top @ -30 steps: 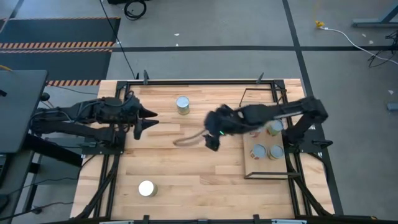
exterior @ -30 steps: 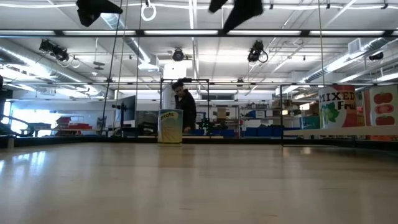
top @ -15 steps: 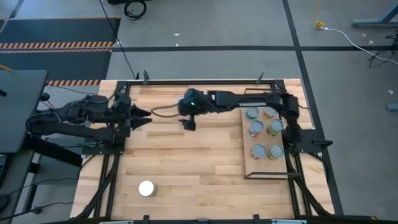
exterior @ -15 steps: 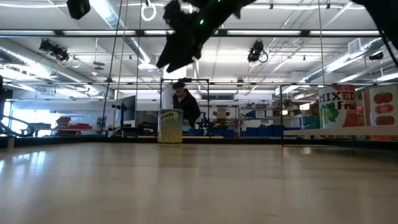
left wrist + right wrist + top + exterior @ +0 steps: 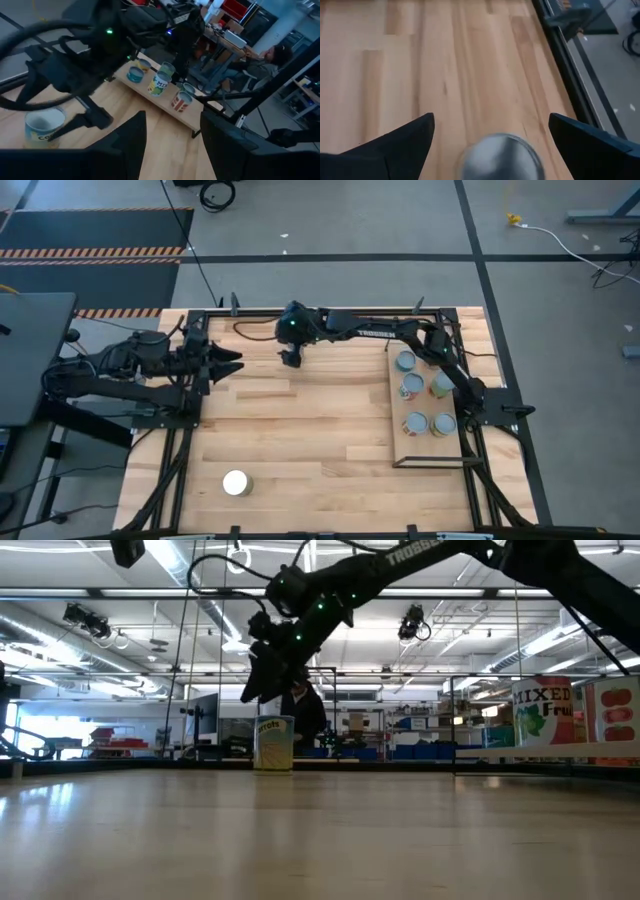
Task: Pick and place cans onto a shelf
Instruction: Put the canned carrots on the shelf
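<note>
Person (image 5: 303,710) beyond the butcher-block table (image 5: 300,450), black floor mat (image 5: 90,235)

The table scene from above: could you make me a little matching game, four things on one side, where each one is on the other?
Things:
1. right gripper
2. left gripper
3. white-topped can
4. shelf

Places:
A. alone near the table's front, left of centre
B. at the table's right side, holding six cans
C. open, above the can near the table's far edge
D. at the table's left side, waiting

Pairs: 1-C, 2-D, 3-A, 4-B
</note>
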